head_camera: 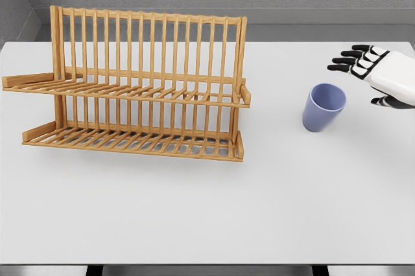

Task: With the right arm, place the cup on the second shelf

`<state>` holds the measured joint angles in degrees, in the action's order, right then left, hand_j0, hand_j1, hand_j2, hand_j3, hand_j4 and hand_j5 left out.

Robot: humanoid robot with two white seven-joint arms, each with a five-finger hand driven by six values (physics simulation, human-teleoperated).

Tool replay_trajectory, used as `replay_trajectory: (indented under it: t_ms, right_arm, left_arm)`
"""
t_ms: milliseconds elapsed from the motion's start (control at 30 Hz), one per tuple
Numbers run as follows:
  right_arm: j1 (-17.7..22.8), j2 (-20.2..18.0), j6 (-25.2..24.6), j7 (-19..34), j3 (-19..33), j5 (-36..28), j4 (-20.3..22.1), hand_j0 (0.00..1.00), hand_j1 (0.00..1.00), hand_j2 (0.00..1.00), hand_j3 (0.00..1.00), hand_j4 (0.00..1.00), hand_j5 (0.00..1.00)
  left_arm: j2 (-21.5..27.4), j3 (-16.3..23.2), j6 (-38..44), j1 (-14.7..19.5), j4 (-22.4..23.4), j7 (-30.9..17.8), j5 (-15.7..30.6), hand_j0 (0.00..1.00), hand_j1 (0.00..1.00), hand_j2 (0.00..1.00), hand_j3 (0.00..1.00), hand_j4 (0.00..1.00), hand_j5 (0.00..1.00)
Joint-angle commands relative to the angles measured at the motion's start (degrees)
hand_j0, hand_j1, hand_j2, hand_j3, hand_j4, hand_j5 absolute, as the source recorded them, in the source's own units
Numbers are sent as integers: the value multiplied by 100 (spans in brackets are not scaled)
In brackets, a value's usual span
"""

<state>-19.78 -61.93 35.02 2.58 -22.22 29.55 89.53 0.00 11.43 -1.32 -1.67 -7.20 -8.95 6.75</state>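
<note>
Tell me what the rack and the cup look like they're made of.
Rack: looks like light wood, possibly bamboo, with a warm tan colour, slim slats and a matte finish. Cup: blue-lavender, smooth and evenly coloured with a soft sheen, so plastic or glazed ceramic; the render leaves that open.

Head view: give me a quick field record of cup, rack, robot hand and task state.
cup: blue cup, upright on the white table, right of rack
rack: wooden two-tier dish rack, both shelves bare
right robot hand: open, fingers spread, right of and above the cup, not touching
left arm: out of view
task state: cup not yet grasped
</note>
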Motion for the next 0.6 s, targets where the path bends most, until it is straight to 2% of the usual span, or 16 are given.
replay_trajectory:
  t_ms: [0,200,267,333,400,433,500,567]
  right_arm:
    - [0,-30,-2,-3,7,-37,12,100,100,100,100,100,100]
    - [-44,-100,-2,32,60,-72,12,100,100,100,100,100,100]
    - [-202,-144,-2,945,60,-81,12,100,100,100,100,100,100]
    - [-650,-100,-2,2184,8,-90,39,100,100,100,100,100,100]
    - [-949,-4,-2,2905,-45,-90,39,100,100,100,100,100,100]
    - [-1098,49,-2,3125,-185,-98,4,100,100,100,100,100,100]
    - [-1643,278,-2,3126,-818,-98,-216,100,100,100,100,100,100]
    - [-2004,445,-2,3126,-1275,-98,-339,100,100,100,100,100,100]
  left_arm:
    - [0,0,0,0,0,-1,2,100,100,100,100,100,100]
    - [0,0,0,0,0,-1,2,100,100,100,100,100,100]
    - [0,0,0,0,0,-1,2,100,100,100,100,100,100]
    - [0,0,0,0,0,-1,2,100,100,100,100,100,100]
    - [0,0,0,0,0,-1,2,100,100,100,100,100,100]
    - [0,0,0,0,0,-1,2,100,100,100,100,100,100]
    - [0,0,0,0,0,-1,2,100,100,100,100,100,100]
    - [0,0,0,0,0,-1,2,100,100,100,100,100,100]
